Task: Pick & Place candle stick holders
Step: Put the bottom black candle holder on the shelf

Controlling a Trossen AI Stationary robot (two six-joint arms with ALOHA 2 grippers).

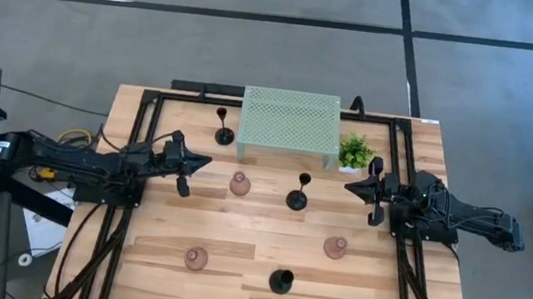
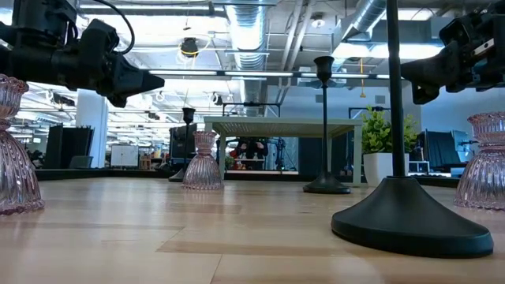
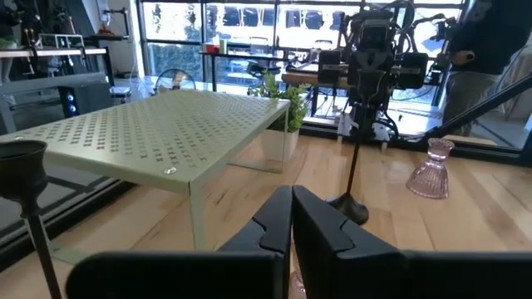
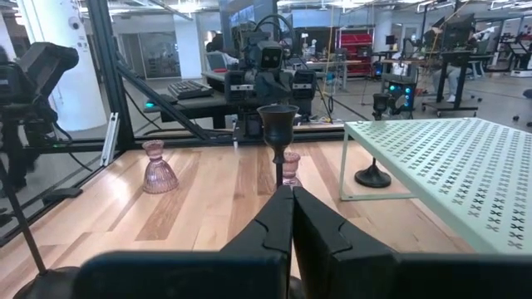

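Three slim black holders stand upright on their round bases: one by the mesh stand's left end [image 1: 223, 126], one mid-table [image 1: 300, 193], one near the front edge [image 1: 280, 281]. Three pinkish bulb-shaped holders stand at centre left [image 1: 239, 184], front left [image 1: 196, 258] and right [image 1: 336, 247]. My left gripper [image 1: 207, 163] is shut and empty above the table's left side, pointing right. My right gripper [image 1: 348, 188] is shut and empty above the right side, pointing left. Both hover clear of the table in the low view, the left gripper [image 2: 158, 80] and the right gripper [image 2: 406, 72].
A pale green mesh stand [image 1: 289, 124] stands at the table's far middle, with a small green potted plant [image 1: 353, 151] at its right end. Dark frame rails [image 1: 137, 135] run along both sides and the far edge. Bare wood lies between the holders.
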